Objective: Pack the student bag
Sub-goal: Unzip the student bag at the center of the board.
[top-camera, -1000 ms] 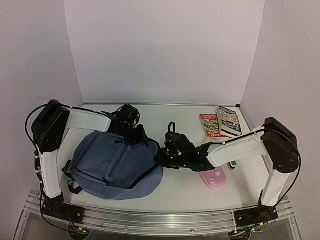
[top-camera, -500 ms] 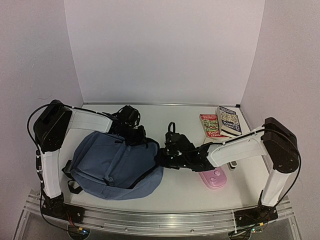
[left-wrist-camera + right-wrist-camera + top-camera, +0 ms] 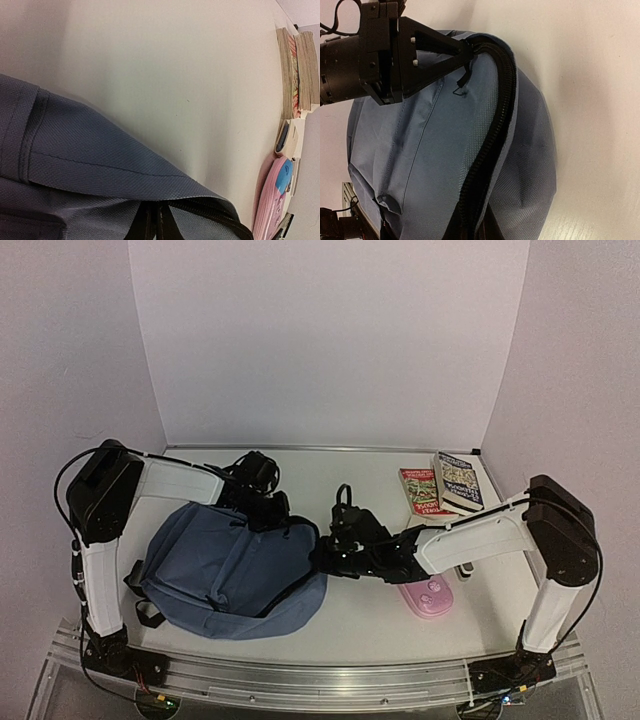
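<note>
The left claw point(image 3: 466, 54) has just been closed on the zipper rim point(image 3: 504, 80) of the student bag point(image 3: 225, 570), laid left on the tabletop point(image 3: 370, 615). The right claw point(image 3: 322, 558) is shut farther along the same rim; the opening can be spread.

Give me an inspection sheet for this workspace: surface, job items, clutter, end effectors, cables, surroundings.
Surface: white table, no spills or debris seen.
Job's things: student bag lying on the left side, zipper open along its right edge.
Clutter: pink pencil case right of the bag; two books side by side at the far right.
End effectors: left end effector shut on the bag's zipper edge; right end effector shut at the bag's rim, grip not confirmable.
Cables: black cables looping off both arms' shoulders.
Surroundings: plain white walls on three sides; nothing else seen.
</note>
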Available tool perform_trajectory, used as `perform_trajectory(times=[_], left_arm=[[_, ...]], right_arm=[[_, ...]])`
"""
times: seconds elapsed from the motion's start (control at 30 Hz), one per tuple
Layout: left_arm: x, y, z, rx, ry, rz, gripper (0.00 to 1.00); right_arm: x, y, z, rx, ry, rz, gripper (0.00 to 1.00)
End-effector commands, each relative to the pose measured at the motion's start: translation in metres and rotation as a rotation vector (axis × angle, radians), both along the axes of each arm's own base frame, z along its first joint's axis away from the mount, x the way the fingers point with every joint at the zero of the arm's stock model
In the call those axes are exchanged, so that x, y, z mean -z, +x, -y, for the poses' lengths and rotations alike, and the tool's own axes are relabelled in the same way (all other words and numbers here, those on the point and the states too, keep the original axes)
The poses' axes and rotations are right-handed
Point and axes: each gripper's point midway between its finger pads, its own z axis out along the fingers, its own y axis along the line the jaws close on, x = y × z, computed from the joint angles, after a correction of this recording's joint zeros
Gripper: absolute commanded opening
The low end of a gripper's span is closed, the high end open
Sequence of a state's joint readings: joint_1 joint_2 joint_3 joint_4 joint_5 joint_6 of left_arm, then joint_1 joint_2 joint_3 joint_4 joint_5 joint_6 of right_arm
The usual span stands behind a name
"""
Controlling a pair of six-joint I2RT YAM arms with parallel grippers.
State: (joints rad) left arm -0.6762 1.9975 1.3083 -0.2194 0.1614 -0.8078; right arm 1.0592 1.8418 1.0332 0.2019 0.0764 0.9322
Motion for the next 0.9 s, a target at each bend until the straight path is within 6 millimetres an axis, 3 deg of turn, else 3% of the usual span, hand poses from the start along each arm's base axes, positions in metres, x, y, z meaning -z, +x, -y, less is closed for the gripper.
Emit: perform_trajectory(times=[0.0,0.67,0.87], left_arm=[[-0.019,0.013,-0.025,-0.052,0.034,0.051,0.00],[-0.027,0.014,-0.101,-0.146,0.208,0.069,0.00],[-0.028,0.014,-0.114,-0.164,0.213,0.070,0.00]], right_arm=[[-0.022,0.007,0.007,0.047,0.035,0.050,0.00],[-0.028,0.006,0.021,0.079,0.022,0.065,0.00],[-0.029,0.007,0.020,0.078,0.020,0.069,0.00]])
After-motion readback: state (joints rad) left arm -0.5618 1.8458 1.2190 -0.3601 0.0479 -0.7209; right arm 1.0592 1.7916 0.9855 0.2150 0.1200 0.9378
